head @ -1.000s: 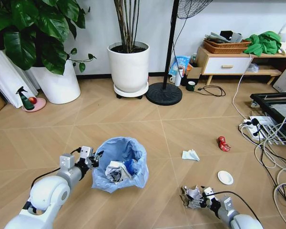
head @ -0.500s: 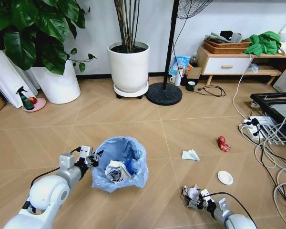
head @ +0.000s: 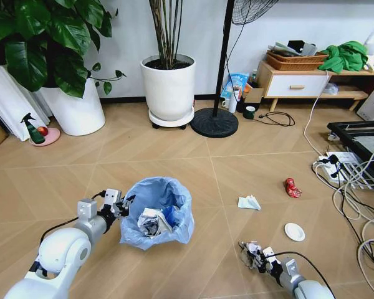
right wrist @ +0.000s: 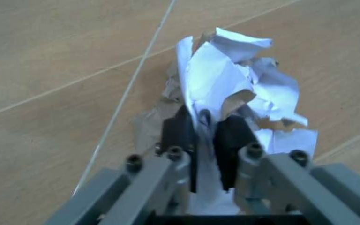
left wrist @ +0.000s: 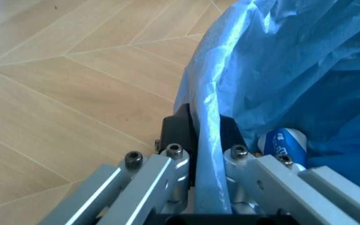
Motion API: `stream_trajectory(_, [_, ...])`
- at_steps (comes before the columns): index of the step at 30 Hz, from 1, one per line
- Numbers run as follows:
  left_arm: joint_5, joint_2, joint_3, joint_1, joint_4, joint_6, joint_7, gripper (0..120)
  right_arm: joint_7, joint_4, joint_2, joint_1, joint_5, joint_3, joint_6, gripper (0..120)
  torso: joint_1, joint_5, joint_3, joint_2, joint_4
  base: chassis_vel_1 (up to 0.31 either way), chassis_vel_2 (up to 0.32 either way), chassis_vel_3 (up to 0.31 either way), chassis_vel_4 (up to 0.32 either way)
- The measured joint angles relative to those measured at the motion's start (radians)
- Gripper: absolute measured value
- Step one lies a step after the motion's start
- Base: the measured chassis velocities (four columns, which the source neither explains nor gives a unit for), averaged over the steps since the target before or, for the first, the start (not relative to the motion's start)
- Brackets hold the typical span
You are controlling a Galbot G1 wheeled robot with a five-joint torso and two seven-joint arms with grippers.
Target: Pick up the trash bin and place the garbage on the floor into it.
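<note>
Head view: the left gripper (head: 120,204) sits at the near-left rim of the trash bin (head: 157,213), closed on the edge of its light-blue bag. The right gripper (head: 254,254) is low over the floor (head: 174,149), with a crumpled white paper wad (head: 254,250) at its tips. The bin mouth lies off to the left of those fingers and slightly farther from the robot, so the wad would have to travel leftward across bare floor to reach it. More garbage lies beyond the right fingers: a folded white paper scrap (head: 249,202), a white disc (head: 294,232) and a red crushed wrapper (head: 292,187).

Left wrist view: the black fingertips (left wrist: 178,126) pinch the bag's rim fold between them, nearly shut, with the bin's interior on the far side of one finger, where a blue-white can (left wrist: 282,144) rests.

Right wrist view: the fingertips (right wrist: 181,133) are closed to a narrow gap on the wad's lower folds; most of the paper bulges out beyond the tips.
</note>
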Motion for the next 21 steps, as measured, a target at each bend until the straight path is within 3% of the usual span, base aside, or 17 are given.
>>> stream_trajectory(4, [0.000,0.000,0.002,-0.004,0.000,0.001,0.000,1,0.021,0.005,0.000,0.000,0.017,0.003,0.001,0,0.000,0.0001,0.000,0.000,0.0000,0.000,0.000,0.000,0.000])
stream_trajectory(11, [0.000,0.001,0.010,-0.013,0.006,0.001,0.000,1,0.053,0.086,-0.006,-0.010,0.073,0.028,-0.015,0,0.000,-0.0001,0.000,0.000,-0.0001,0.000,0.000,0.000,0.000])
stream_trajectory(21, [-0.003,0.006,0.020,-0.039,0.031,0.003,0.001,1,0.095,0.325,-0.060,0.049,0.165,0.045,-0.037,0,0.000,-0.0004,0.000,0.000,0.0000,0.000,0.000,0.000,0.000])
